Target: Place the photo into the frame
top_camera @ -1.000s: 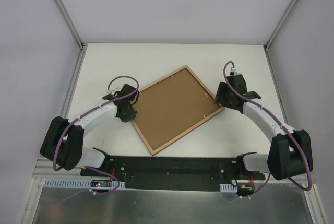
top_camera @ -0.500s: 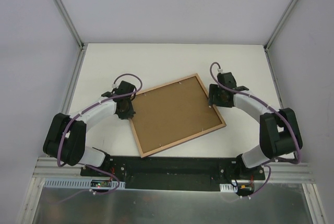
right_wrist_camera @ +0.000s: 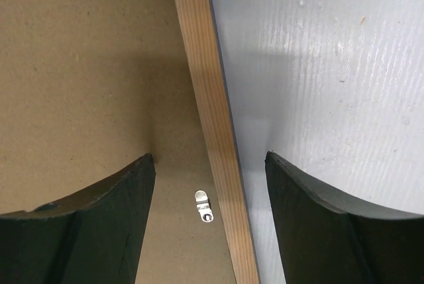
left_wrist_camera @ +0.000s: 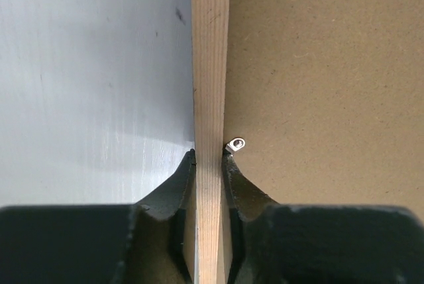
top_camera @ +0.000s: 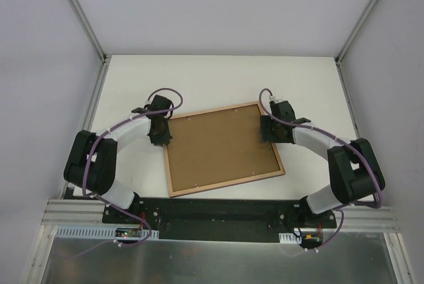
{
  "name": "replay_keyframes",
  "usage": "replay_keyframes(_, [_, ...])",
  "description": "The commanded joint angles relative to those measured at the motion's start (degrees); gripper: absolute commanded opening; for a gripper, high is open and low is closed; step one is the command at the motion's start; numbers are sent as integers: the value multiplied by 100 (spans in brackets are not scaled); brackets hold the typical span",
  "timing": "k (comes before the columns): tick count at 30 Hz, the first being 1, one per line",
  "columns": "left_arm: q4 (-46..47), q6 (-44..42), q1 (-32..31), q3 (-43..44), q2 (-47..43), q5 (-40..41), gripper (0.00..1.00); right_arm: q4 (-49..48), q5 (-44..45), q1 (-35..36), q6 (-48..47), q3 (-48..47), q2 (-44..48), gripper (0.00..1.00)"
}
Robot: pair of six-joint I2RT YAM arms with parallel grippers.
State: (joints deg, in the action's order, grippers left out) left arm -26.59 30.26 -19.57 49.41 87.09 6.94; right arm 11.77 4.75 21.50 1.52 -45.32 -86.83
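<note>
In the top external view, the frame [top_camera: 225, 184] is seen lying flat on the white table [top_camera: 218, 79], back side up and slightly skewed, between the two arms. Its light wood rim encloses a brown backing board [top_camera: 222, 148]. The left claw [top_camera: 161, 137] is set at the frame's left edge near the far corner, and the right claw [top_camera: 267, 130] at the right edge near the other far corner. In the left wrist view, the left claw [left_wrist_camera: 209, 165] is seen closed on the frame's wooden rim [left_wrist_camera: 211, 85], one finger on the table side and the other on the board side. A small metal tab [left_wrist_camera: 236, 143] is seen on the backing board just beside the inner fingertip. In the right wrist view, the right claw [right_wrist_camera: 209, 157] is seen spread wide, straddling the rim [right_wrist_camera: 199, 52] with both fingers apart from it. One finger is over the backing board [right_wrist_camera: 79, 65] and the other over the table [right_wrist_camera: 318, 65]. A second metal tab [right_wrist_camera: 205, 206] is seen on the board just beside the rim.
</note>
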Motion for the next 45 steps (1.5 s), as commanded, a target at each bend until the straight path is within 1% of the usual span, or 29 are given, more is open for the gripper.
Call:
replay_keyframes(1, [118, 32, 129, 298, 309, 89, 26, -140, -150, 30, 155, 295, 324, 70])
replay_keyframes(2, [215, 50, 129, 289, 317, 80, 35, -131, -150, 47, 199, 339, 385, 70])
replay_keyframes(5, [365, 129, 129, 324, 309, 193, 50, -149, -168, 48, 278, 506, 622, 70])
replay_keyframes(7, [391, 173, 138, 350, 317, 281, 55, -140, -211, 48, 340, 559, 754, 70])
replay_keyframes(8, [409, 208, 138, 368, 317, 308, 56, -140, -247, 39, 366, 603, 825, 70])
replay_keyframes(11, [461, 349, 138, 359, 230, 308, 56, -96, -256, 65, 428, 630, 931, 70])
replay_keyframes(17, [707, 639, 138, -53, -157, 141, 55, 9, -133, 83, 384, 542, 834, 67])
replay_keyframes(24, [787, 762, 138, -256, -482, 44, 54, 255, 148, 144, 428, 437, 773, 57])
replay_keyframes(32, [831, 815, 138, -230, -491, 79, 54, 800, 386, 285, 235, 243, 764, 57])
replay_keyframes(36, [866, 832, 138, -212, -474, 36, 54, 827, 412, 285, 200, 182, 659, 57])
replay_keyframes(45, [884, 815, 138, -203, -482, 36, 53, 924, 588, 311, 147, -126, 333, 52])
